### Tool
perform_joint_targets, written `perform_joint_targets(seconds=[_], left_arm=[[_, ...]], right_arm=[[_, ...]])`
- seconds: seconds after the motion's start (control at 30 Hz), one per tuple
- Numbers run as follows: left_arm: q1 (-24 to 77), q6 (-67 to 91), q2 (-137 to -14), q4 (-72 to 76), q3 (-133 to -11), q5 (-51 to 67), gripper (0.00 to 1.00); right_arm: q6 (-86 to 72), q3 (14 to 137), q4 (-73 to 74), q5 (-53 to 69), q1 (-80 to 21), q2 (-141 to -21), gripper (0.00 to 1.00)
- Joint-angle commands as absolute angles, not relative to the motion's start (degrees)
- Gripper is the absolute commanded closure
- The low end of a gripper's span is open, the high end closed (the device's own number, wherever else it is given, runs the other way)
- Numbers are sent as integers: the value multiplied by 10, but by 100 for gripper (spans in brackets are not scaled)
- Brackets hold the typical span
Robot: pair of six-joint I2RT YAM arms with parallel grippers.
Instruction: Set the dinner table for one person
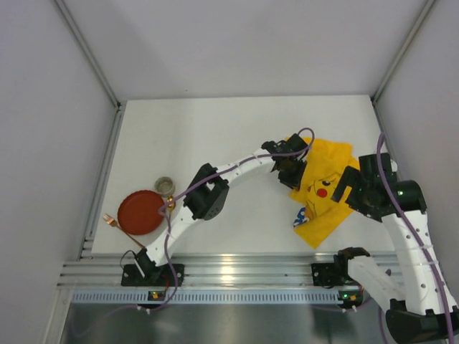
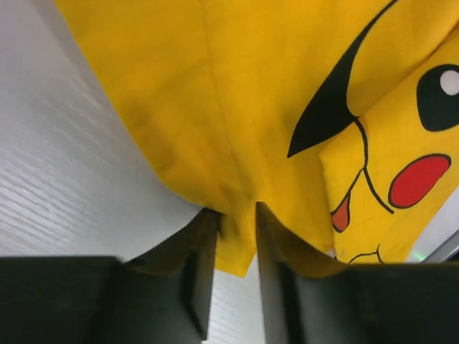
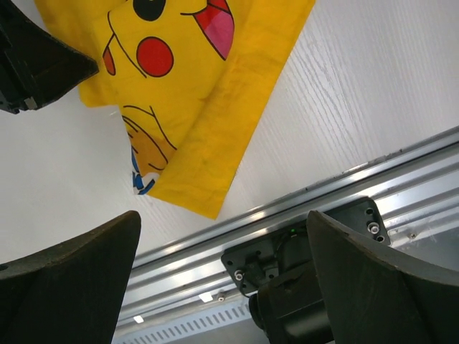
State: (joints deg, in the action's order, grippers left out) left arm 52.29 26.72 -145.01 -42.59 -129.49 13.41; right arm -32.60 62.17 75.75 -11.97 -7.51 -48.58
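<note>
Closest to my left wrist lens sit the two dark fingers (image 2: 203,276) of the left gripper (image 2: 237,226), and I see them pressed together on a fold of the yellow cloth mat (image 2: 237,93), with the fabric's edge caught in the narrow slot between them. Just to the left of that pinch the dinner table (image 2: 64,165) shows as bare white grained surface, running under the cloth, with a shadow beneath the pinched edge. From the overhead camera I place this pincer over the right half of the tabletop, at the mat's left edge about halfway along it, with the arm reaching diagonally across from its base at the near left. On my other side the right gripper (image 3: 222,215) has its fingers spread wide with nothing between them; it hangs above the table's near right part, looking down on the mat's near corner and on the silver rail (image 3: 373,183) along the table's near edge, apart from both. Well away from both pincers, at the table's near left, a red plate (image 1: 140,212) lies flat, with a small metal cup (image 1: 165,186) just beyond it and a copper-coloured fork (image 1: 111,221) at its left rim.
</note>
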Motion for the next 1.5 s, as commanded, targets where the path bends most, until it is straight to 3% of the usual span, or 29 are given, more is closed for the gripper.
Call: perform_joint_targets(seconds=[0.0, 0.03, 0.07, 0.3, 0.5, 0.7, 0.9, 0.93, 1.0, 1.03, 1.07, 1.27, 1.47], left_arm=[[523, 276, -1474, -461, -1303, 108, 73], [524, 277, -1479, -461, -1303, 110, 91], [524, 278, -1480, -461, -1305, 114, 100], [511, 284, -1391, -439, -1310, 103, 100], [435, 317, -1211, -475, -1268, 39, 100], [367, 327, -999, -513, -1030, -21, 100], [357, 385, -863, -526, -775, -6, 100], [358, 395, -851, -529, -732, -3, 92], [359, 422, -823, -530, -698, 27, 61], [359, 429, -815, -540, -680, 36, 8], [359, 437, -808, -542, -676, 38, 2], [359, 408, -808, -540, -724, 5, 1], [359, 314, -965, -517, -854, -83, 2]], right_arm=[[-329, 630, 802, -138, -78, -472, 0], [-329, 628, 802, -137, -78, -471, 0], [-328, 626, 802, -137, -79, -469, 0], [-331, 577, 776, -112, -78, -468, 0], [-334, 559, 726, -86, -78, -484, 0], [-332, 523, 672, -59, -78, -521, 0], [-324, 510, 638, -53, -78, -562, 0], [-322, 508, 635, -54, -78, -566, 0], [-320, 507, 629, -55, -78, -576, 0], [-318, 505, 622, -55, -78, -579, 0], [-316, 504, 619, -53, -78, -586, 0], [-314, 493, 577, -39, -78, -614, 0], [-309, 486, 526, 27, -79, -656, 0]])
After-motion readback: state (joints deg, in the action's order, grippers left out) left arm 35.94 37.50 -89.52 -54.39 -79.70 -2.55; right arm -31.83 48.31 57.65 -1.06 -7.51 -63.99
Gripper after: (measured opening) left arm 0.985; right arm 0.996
